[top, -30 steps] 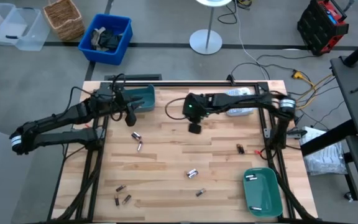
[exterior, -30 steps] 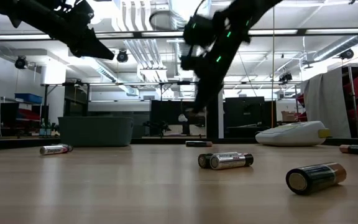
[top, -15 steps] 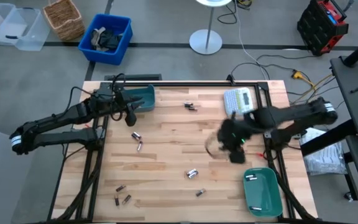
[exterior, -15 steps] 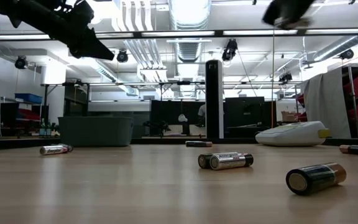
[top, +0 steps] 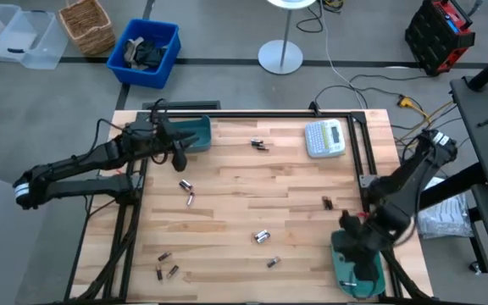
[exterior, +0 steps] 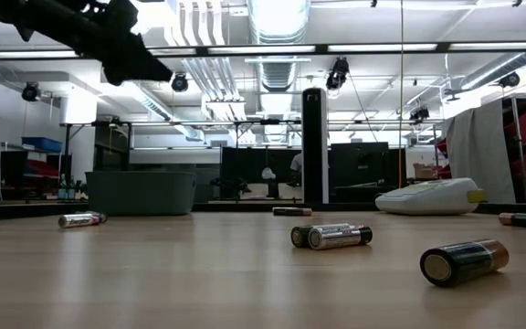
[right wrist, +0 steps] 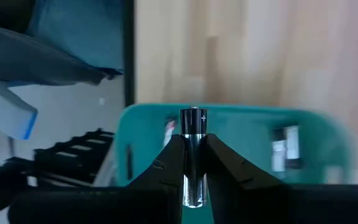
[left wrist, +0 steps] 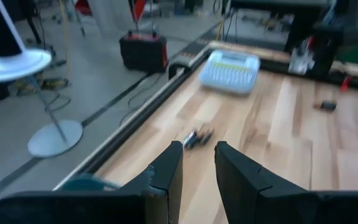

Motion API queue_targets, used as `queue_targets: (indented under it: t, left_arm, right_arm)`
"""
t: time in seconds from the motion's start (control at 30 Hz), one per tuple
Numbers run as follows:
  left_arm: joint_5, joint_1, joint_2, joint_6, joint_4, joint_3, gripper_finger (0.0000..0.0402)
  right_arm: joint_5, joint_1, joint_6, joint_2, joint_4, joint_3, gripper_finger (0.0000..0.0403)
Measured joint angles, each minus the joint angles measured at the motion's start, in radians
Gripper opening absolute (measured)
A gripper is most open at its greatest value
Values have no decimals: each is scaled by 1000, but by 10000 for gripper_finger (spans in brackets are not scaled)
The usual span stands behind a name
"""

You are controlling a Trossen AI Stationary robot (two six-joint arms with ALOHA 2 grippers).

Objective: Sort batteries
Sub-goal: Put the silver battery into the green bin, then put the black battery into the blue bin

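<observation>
My right gripper [top: 352, 244] hangs over the teal tray [top: 371, 275] at the table's near right corner, shut on a silvery battery [right wrist: 192, 152]. The tray holds a few batteries [right wrist: 286, 148]. Several more batteries lie loose on the wooden table, a pair near the middle [top: 261, 235] and others at the near left [top: 166, 264]. My left gripper [top: 179, 161] hovers high beside the dark teal bin [top: 195, 134] at the far left. It is open, and nothing is between its fingers [left wrist: 166, 180]. My right gripper pinches the battery's sides [right wrist: 192, 168] between its two fingers. The battery lies along the fingers, and its plus end [right wrist: 192, 116] sticks out past the tips. The fingers slant down from above. The battery hangs clear above the tray.
A grey-white label maker [top: 324, 138] lies at the far right. Two batteries [top: 259, 144] lie at the far middle and a dark one [top: 327, 202] near the right edge. A black frame [top: 364, 152] borders the table's sides.
My right gripper has swung from the far middle of the table toward the near right corner and now hangs over the teal tray, tipped further down. It has left the low view.
</observation>
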Motion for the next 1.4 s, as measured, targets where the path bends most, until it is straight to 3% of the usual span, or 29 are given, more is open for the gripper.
queue_targets:
  t: [0.2,0.53,0.97,1.23,1.4]
  left_arm:
    - [0,-51,1,-2,103,0,75]
    - [1,-108,3,0,252,0,75]
    - [0,-113,40,6,342,-1,75]
    - [1,-113,65,17,339,-1,75]
    - [6,-114,82,6,334,-1,75]
  right_arm:
    - [7,117,231,0,133,-125,33]
    - [68,147,238,39,197,-240,65]
    - [68,147,260,79,197,-240,60]
    - [121,146,443,76,125,-240,94]
    - [127,147,423,65,127,-235,126]
